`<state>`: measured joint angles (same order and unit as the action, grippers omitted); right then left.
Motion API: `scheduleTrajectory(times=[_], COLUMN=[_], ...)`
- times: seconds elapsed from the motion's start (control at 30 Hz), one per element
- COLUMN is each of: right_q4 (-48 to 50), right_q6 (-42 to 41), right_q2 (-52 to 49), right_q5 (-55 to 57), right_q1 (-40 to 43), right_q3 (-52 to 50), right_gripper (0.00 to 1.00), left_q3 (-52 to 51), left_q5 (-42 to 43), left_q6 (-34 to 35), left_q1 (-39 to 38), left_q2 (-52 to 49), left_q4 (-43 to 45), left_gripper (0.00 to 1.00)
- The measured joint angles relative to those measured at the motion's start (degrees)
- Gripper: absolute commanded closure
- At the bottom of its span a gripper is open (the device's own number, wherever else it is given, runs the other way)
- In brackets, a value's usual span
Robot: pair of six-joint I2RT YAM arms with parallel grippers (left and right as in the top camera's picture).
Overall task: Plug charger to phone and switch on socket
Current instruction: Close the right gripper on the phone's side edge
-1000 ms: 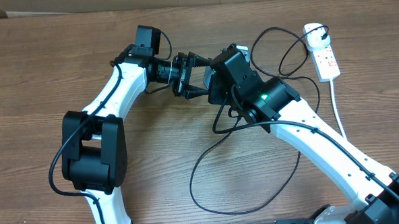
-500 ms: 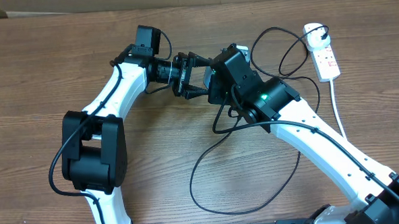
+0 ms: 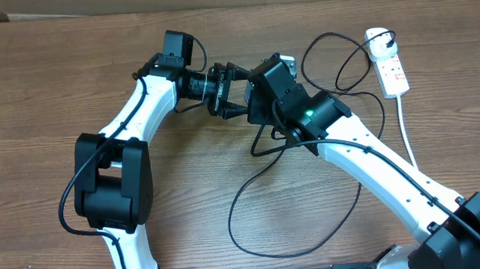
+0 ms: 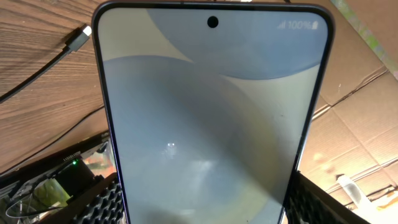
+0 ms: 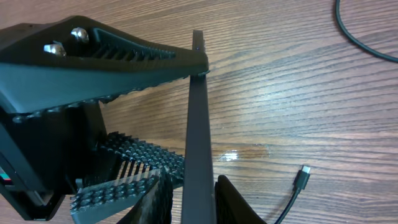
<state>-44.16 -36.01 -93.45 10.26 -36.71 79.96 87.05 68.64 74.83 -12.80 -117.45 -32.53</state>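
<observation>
My left gripper point(image 3: 231, 90) was clamped on the phone point(image 4: 211, 124), its ribbed pads point(image 4: 104, 206) pressed against the two long sides, so the phone was held up off the tabletop point(image 3: 51, 94) in the space between my two arms. The screen was lit with pale grey-blue shapes, with a small camera hole near its top edge and a battery mark in the corner.

My right gripper point(image 5: 198, 202) had one finger on each face of the phone, which showed edge-on as a thin dark slab. Both fingers stood very close to it, but I could not tell whether they were pressing on it or stopped just short.

The charger point(image 3: 232, 222) was in neither gripper. Its connector tip point(image 5: 303, 177) lay loose on the tabletop near the phone but apart from it. The black cable ran in wide loops under my right arm and up to the socket point(image 3: 393, 71), where its plug point(image 3: 381, 37) sat in the far end. The socket lay at the far right of the tabletop, well apart from the phone, its thick white lead point(image 3: 403, 123) trailing toward the near edge. I could not make out how its switch stood
</observation>
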Motion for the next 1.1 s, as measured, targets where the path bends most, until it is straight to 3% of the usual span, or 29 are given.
scheduleTrajectory(times=[0.47,1.1], right_q4=[1.09,1.05], right_q6=[0.00,0.04], right_q2=[0.00,0.00], right_q5=[1.14,1.31], right_q1=[0.00,0.02], right_q3=[0.00,0.00], right_gripper=[0.78,0.91], left_q3=[0.00,0.00], left_q5=[-0.17,-0.17], left_q6=[0.00,0.00], left_q1=[0.00,0.00], left_q2=[0.00,0.00], left_q4=[0.00,0.00], left_gripper=[0.46,0.43])
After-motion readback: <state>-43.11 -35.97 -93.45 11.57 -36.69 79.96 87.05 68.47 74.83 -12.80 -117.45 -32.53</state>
